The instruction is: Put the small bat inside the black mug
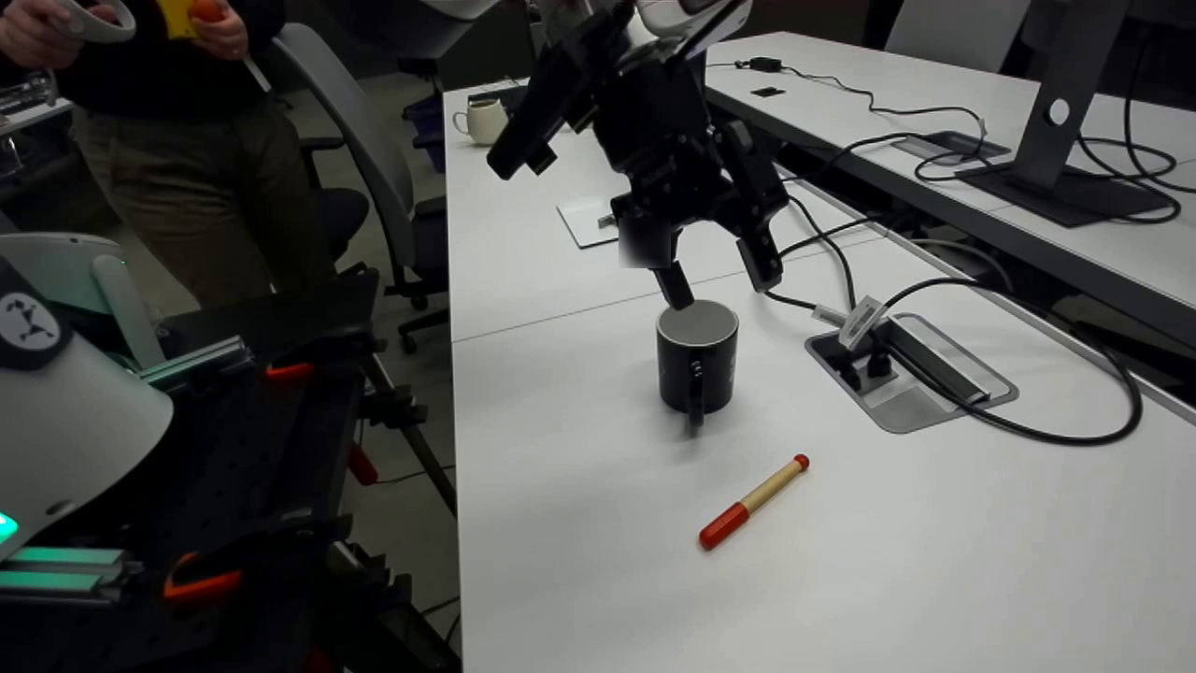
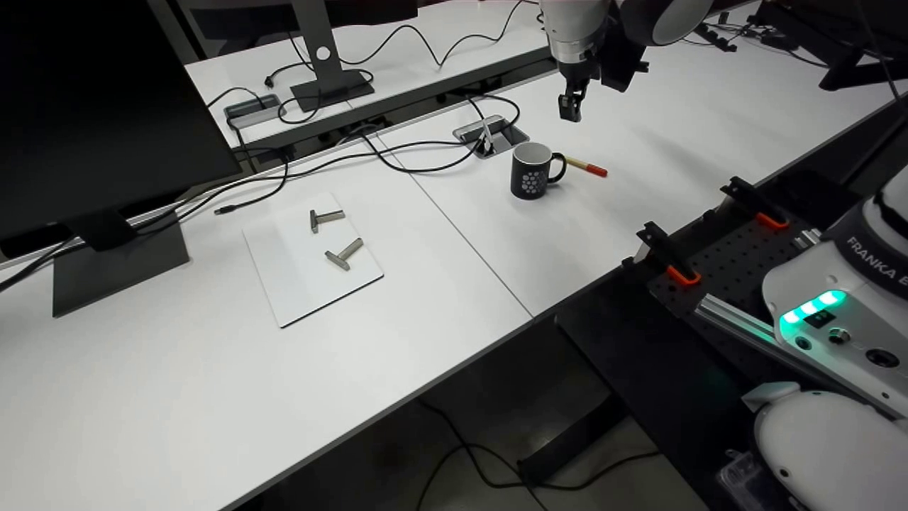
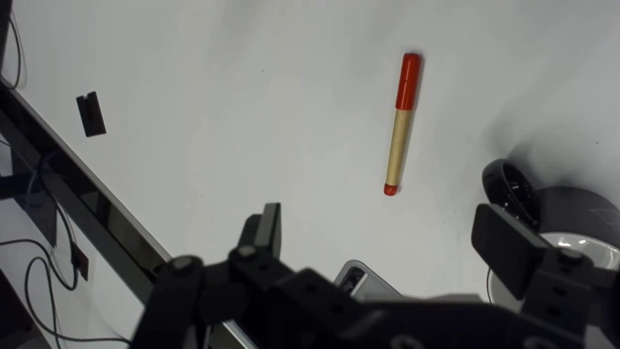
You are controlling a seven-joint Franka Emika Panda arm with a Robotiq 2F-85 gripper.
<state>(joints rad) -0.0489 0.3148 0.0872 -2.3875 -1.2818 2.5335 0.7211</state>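
— Closest to the lens, in an exterior view, is the white Franka base (image 1: pixel 70 430), far left of the black mug (image 1: pixel 697 369). And rightward from it?

— Left of that mug and farther off, a standing person (image 1: pixel 177 178) in a dark top, then a grey office chair (image 1: pixel 360 140). On the white table (image 1: pixel 561 523), well behind the black mug, sits a cream mug (image 1: pixel 485 122); behind too, but less far, lies a thin white panel (image 1: pixel 584 225).

— How about the Robotiq gripper (image 1: pixel 727 292)?

— Hanging higher than the black mug, jaws spread wide, nothing held between them; in the wrist view the pads (image 3: pixel 501 245) stand well apart. One finger looks to be over the mug's rim, though from this angle I couldn't swear to it.

— Is the mug upright?

— Yes, on the table, its pale inside showing, handle pointing toward the lens.

— And the small bat (image 1: pixel 755 501), is it in there?

— No, it lies flat on the table, right of the mug in both exterior views and apart from it. It has a thick red end, a tan length and a red knob.

— Anything further right?

— Right of the mug, a grey cable box (image 1: pixel 908 409) is set into the table, a black cable (image 1: pixel 1084 441) looping beside it; farther right and behind, a second table (image 1: pixel 832 112) bears a monitor stand (image 1: pixel 1074 84).
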